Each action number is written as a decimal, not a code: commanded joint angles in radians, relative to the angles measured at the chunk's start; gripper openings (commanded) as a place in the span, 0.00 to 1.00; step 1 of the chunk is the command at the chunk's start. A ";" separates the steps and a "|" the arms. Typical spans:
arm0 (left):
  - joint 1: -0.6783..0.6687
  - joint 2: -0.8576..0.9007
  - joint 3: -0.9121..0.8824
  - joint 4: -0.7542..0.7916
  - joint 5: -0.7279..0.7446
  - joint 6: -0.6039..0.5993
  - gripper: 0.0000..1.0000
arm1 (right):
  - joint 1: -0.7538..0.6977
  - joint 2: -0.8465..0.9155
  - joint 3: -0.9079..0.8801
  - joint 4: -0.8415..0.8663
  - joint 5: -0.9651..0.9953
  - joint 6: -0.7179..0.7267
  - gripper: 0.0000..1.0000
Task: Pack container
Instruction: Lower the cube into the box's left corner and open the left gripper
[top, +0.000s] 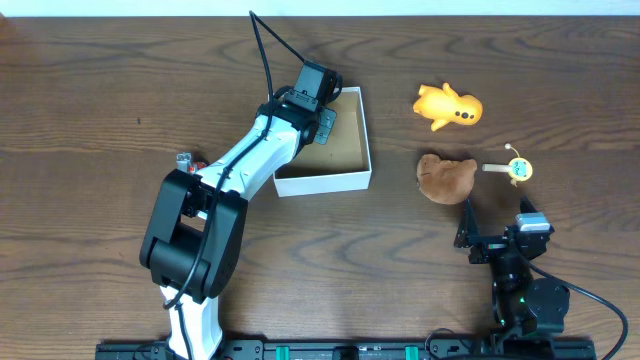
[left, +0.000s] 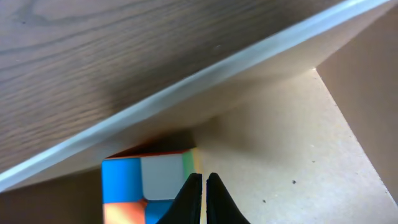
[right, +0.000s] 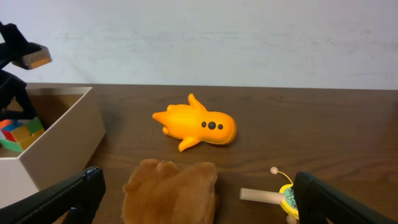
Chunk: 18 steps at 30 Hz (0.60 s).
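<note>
The container (top: 340, 181) is a shallow white box with a brown inside, at the table's middle. My left gripper (top: 324, 127) reaches down into it. In the left wrist view its fingertips (left: 204, 186) are shut with nothing between them, right beside a colourful cube (left: 142, 180) lying in the box's corner below the white wall (left: 186, 87). My right gripper (top: 497, 228) stands open near the front right. Its wrist view shows its wide-apart fingers (right: 62, 198) either side of a brown plush toy (right: 171, 190), without touching it.
An orange toy (top: 448, 106) lies at the back right. A small yellow rattle with a wooden handle (top: 513, 169) sits right of the brown plush (top: 445, 177). A small red and silver object (top: 186, 159) lies left of my left arm.
</note>
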 joint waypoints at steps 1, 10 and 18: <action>0.003 0.011 0.000 -0.011 0.053 0.015 0.06 | -0.008 -0.005 -0.002 -0.003 -0.004 -0.012 0.99; 0.003 0.011 -0.009 -0.027 0.051 0.016 0.06 | -0.008 -0.005 -0.002 -0.002 -0.004 -0.012 0.99; 0.003 0.021 -0.029 -0.027 0.051 0.016 0.06 | -0.008 -0.006 -0.002 -0.003 -0.004 -0.012 0.99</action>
